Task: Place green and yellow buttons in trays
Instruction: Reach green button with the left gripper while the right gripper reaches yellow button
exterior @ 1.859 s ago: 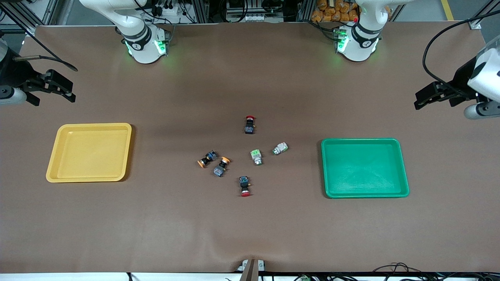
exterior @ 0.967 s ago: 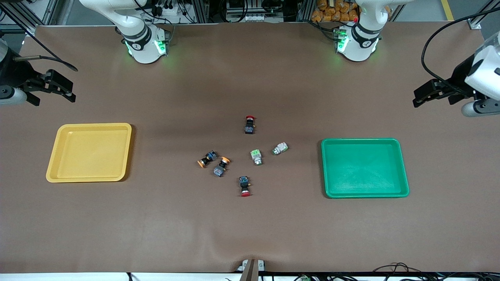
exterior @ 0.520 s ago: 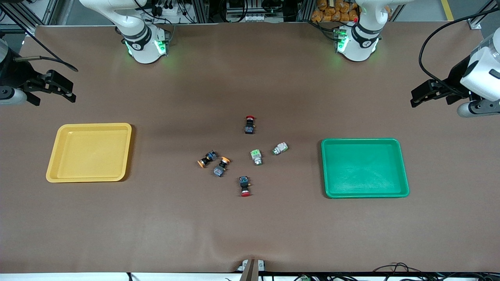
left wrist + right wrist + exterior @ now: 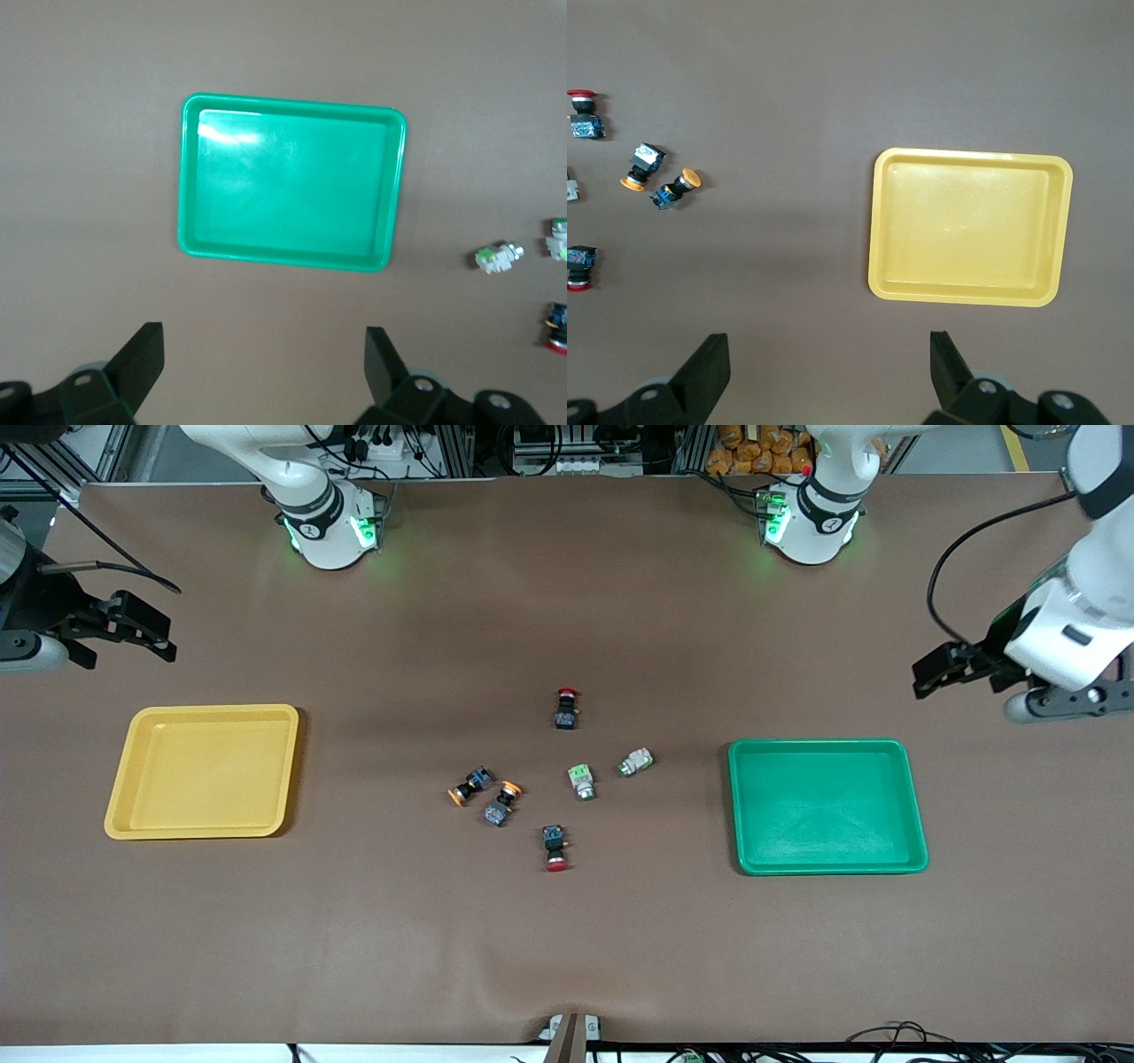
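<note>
1. I have both tools up in the air with nothing in them. The left tool (image 4: pixel 930 676) hangs over bare table just by the green tray (image 4: pixel 827 807), fingers spread wide. The right tool (image 4: pixel 149 636) hangs over bare table close to the yellow tray (image 4: pixel 202 771), spread just as wide.
2. All 4 task buttons lie on the table between the 2 trays. The 2 green buttons (image 4: pixel 582 781) (image 4: pixel 635 762) sit toward the left arm's end of the cluster. The 2 yellow buttons (image 4: pixel 469 786) (image 4: pixel 501 803) sit just beside each other toward the right arm's end.
3. 2 red buttons (image 4: pixel 566 708) (image 4: pixel 555 848) lie in the same cluster, and I leave them alone.
4. I judge these switches light, rigid plastic, lying on their sides, so they could roll or skid if nudged.
5. I would pinch each across its squarish body, not the rounded cap, which looks likelier to slip.
6. The yellow pair is close together, so I would come straight down on 1 to avoid knocking its neighbour.
7. Both trays are empty, so no button is placed yet.
</note>
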